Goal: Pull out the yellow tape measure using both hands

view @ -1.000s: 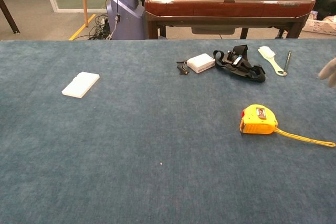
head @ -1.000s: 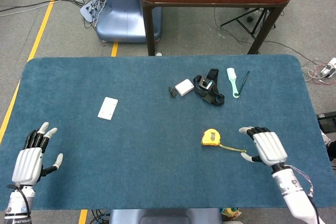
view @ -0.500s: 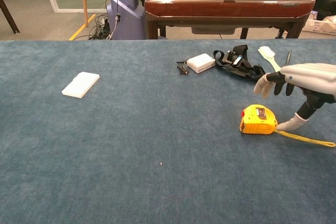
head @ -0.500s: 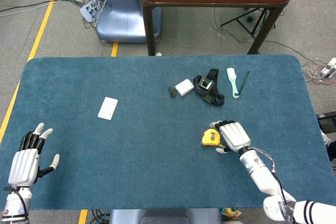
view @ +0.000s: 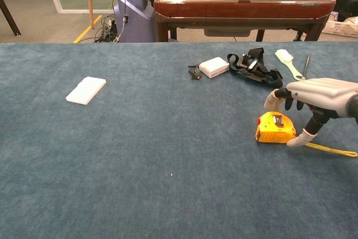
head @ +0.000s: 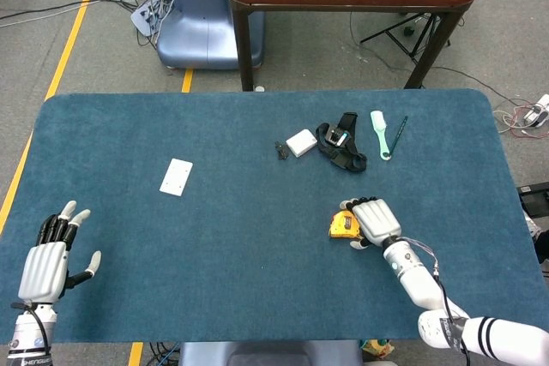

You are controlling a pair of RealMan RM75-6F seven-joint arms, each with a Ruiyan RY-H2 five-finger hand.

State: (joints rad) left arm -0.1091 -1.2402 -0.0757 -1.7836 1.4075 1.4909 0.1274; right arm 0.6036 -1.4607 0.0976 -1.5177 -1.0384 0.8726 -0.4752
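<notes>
I see the big blue table (head: pixel 214 237) first. My right hand (head: pixel 376 221) hangs over the right side of the yellow tape measure (view: pixel 274 127). Its fingers are apart and reach above the case, and the thumb tip is down by the case, where the yellow wrist cord is attached. I cannot tell if the thumb touches the case. The hand holds nothing. The tape measure lies flat on the table, toward the right and nearer to me than the other small things.

My left hand (head: pixel 51 259) is far away at the near left corner, with its fingers spread wide and nothing in it.

Near the back of the table lie a black strap (view: pixel 254 68), a white box (view: pixel 214 66), a green brush (view: pixel 289 62) and a dark pen (view: pixel 306 65). A flat white card (view: pixel 85 90) lies alone on the left.
</notes>
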